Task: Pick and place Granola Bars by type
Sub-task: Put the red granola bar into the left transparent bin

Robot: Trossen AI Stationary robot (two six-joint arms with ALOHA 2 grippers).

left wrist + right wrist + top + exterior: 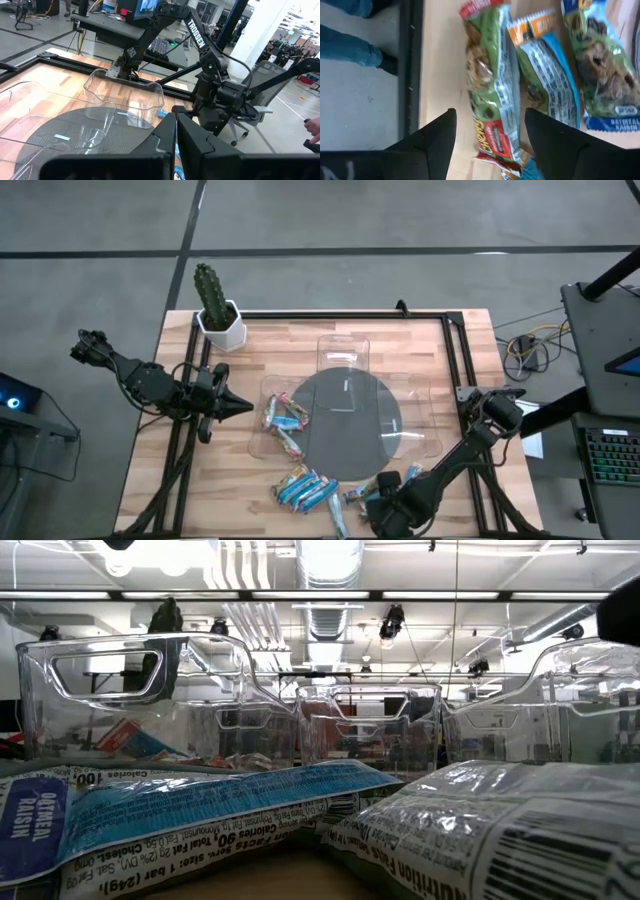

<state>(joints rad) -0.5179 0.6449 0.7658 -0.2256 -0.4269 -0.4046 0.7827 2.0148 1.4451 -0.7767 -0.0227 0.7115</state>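
Granola Bars (305,488): heap at the table's near edge; more bars (283,420) lie in a clear tray (262,442)
Wrapper text: "OATMEAL RAISIN" and "Calories 90" on a blue bar (150,815); "CHEWY" on a green-and-red bar (490,90)
Right gripper (490,132): over the near-edge heap, fingers spread wide either side of the green-and-red bar, nothing gripped
Left gripper (243,408): waiting at the table's left, fingers pressed together, empty
Arm lettering: "TROSSEN" on the right arm (197,35)
Potted cactus (214,305): far left corner
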